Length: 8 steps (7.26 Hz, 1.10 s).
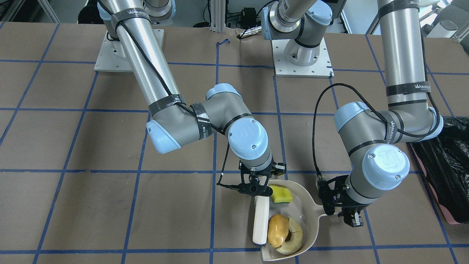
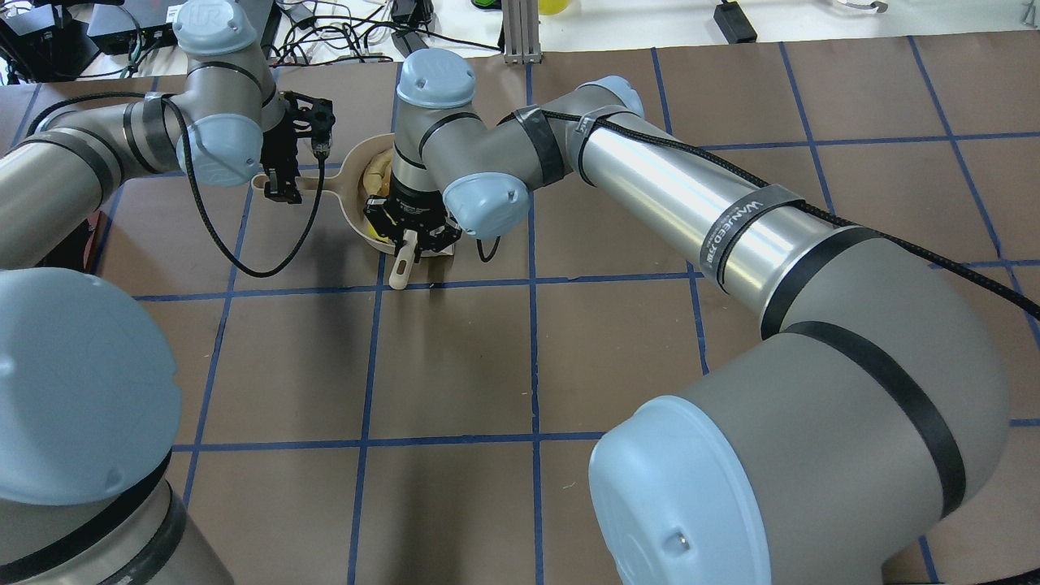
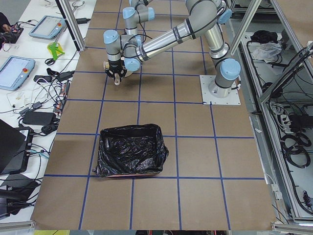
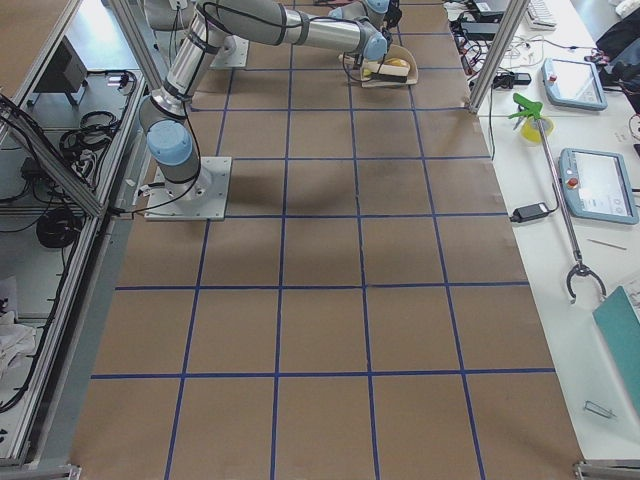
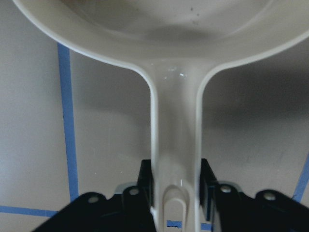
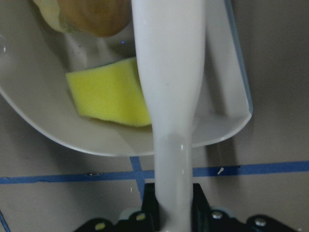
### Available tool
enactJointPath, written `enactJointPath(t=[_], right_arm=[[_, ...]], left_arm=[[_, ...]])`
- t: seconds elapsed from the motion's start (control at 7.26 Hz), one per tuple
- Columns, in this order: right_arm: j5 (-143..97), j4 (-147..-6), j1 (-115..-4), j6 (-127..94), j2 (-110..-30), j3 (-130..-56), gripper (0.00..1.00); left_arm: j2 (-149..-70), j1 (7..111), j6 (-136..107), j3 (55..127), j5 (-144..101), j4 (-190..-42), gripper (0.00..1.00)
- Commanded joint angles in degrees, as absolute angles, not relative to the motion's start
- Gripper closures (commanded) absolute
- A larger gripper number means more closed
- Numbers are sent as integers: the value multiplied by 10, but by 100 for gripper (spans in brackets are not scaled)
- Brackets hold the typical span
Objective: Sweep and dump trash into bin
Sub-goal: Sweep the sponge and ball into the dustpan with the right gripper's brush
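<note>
The beige dustpan (image 1: 305,205) is held above the table. In it are the golden-brown piece (image 1: 277,229), the yellow sponge (image 1: 281,194) and the pale cream slice (image 1: 294,240). My left gripper (image 1: 340,212) is shut on the dustpan's handle (image 5: 176,145). My right gripper (image 1: 255,189) is shut on a white brush handle (image 1: 260,222) that lies along the pan's open side, next to the trash. The right wrist view shows the handle (image 6: 169,96), the sponge (image 6: 108,92) and the brown piece (image 6: 94,17). The black-lined pink bin (image 1: 450,161) stands apart, on my left.
The table is brown paper with blue tape grid lines (image 1: 139,170). Both arm bases (image 1: 302,58) stand at the robot's edge. In the exterior left view the bin (image 3: 129,149) sits about two grid squares from the dustpan. Tablets and cables lie on a side bench (image 3: 29,63).
</note>
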<state>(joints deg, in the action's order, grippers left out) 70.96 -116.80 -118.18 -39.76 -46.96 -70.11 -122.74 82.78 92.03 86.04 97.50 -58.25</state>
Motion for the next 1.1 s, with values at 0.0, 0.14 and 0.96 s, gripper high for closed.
enactJointPath(t=[0.0,0.14,0.96], right_arm=[[708,-1165,-1190,-400,-476,-697,100],[709,-1158,-1182,-396,-488,-696,100],[847,-956,-1048,-174,-608,-725,100]], left_arm=[[-1226,827,920,860,974,-582,88],[-1224,827,920,861,969,-582,88],[-1210,791,918,861,855,-601,91]])
